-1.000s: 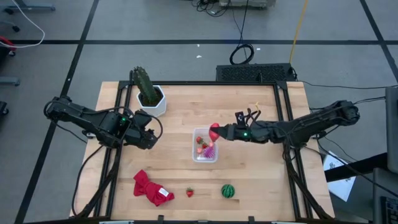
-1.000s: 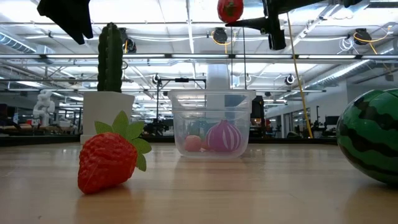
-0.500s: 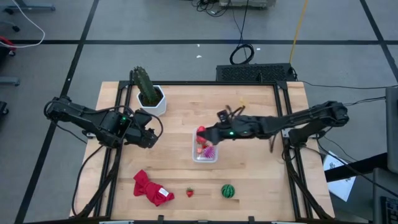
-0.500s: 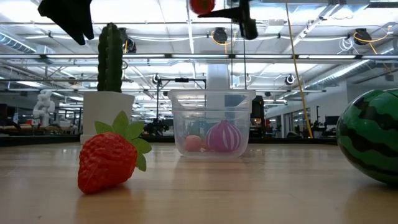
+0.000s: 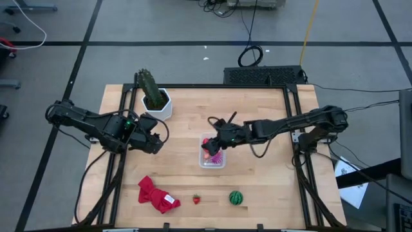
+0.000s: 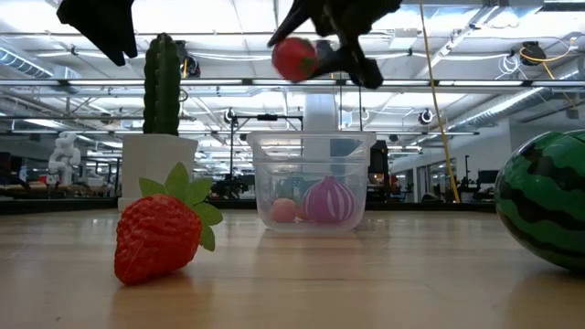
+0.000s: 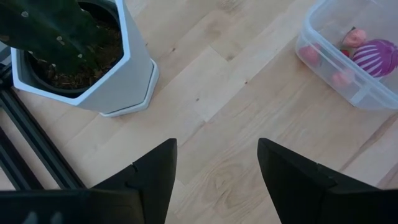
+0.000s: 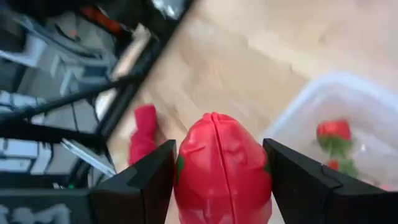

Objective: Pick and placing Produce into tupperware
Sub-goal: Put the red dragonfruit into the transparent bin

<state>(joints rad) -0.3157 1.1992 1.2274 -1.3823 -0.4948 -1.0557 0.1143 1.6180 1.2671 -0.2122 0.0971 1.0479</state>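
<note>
Since a second ago my right gripper (image 5: 210, 145) has swung leftward, jaws clenched on a red produce piece (image 6: 293, 58) above the tupperware (image 5: 212, 151), near its left rim. Open worktop (image 5: 257, 109) surrounds it. Left gripper (image 5: 155, 143) waits by the cactus pot (image 5: 157, 103), jaws released.

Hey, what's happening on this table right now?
The right gripper holds a red toy piece above the clear tupperware, which already contains a purple striped ball and small red pieces. A strawberry and a watermelon ball sit on the table, not yet picked. The left gripper waits, open, near the cactus pot.
</note>
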